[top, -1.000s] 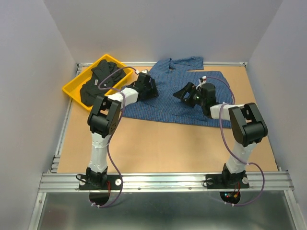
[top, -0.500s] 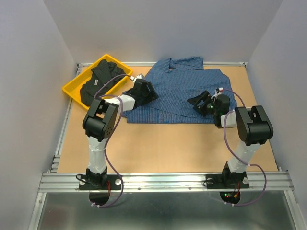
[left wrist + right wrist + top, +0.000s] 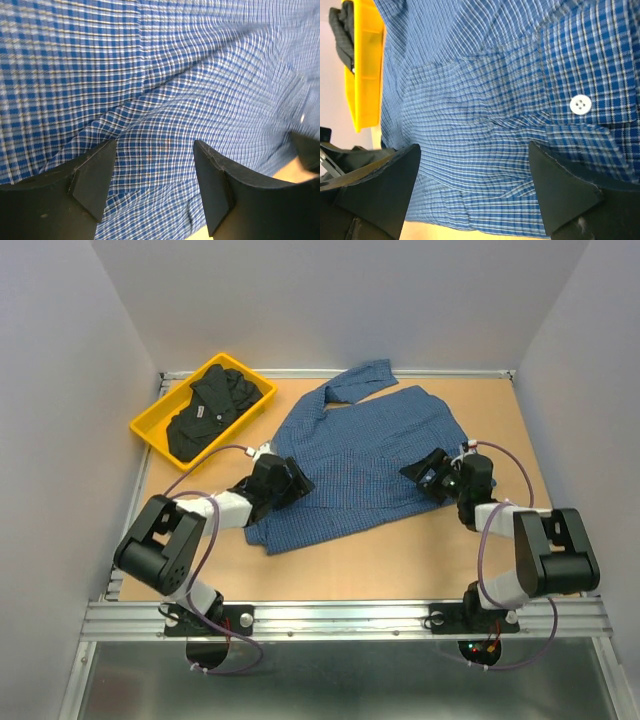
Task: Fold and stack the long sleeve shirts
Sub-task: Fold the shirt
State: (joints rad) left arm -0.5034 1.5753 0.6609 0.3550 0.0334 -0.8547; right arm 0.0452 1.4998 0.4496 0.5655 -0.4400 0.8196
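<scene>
The blue checked shirt (image 3: 360, 445) lies spread on the brown table, collar toward the left and one sleeve folded at the back. My left gripper (image 3: 292, 483) rests low on its near left part, and its jaws stand open over the cloth in the left wrist view (image 3: 155, 150). My right gripper (image 3: 428, 470) is on the shirt's right edge, jaws open over the cloth (image 3: 475, 147) near a white button (image 3: 580, 104). The black shirt (image 3: 205, 410) lies crumpled in the yellow bin.
The yellow bin (image 3: 160, 400) stands at the far left of the table and shows in the right wrist view (image 3: 362, 75). Bare table (image 3: 400, 555) lies between the shirt and the metal rail at the near edge. Grey walls close in three sides.
Both grippers have moved toward the near edge, and the blue shirt has slid and turned with them. Its hem now lies closer to the arm bases.
</scene>
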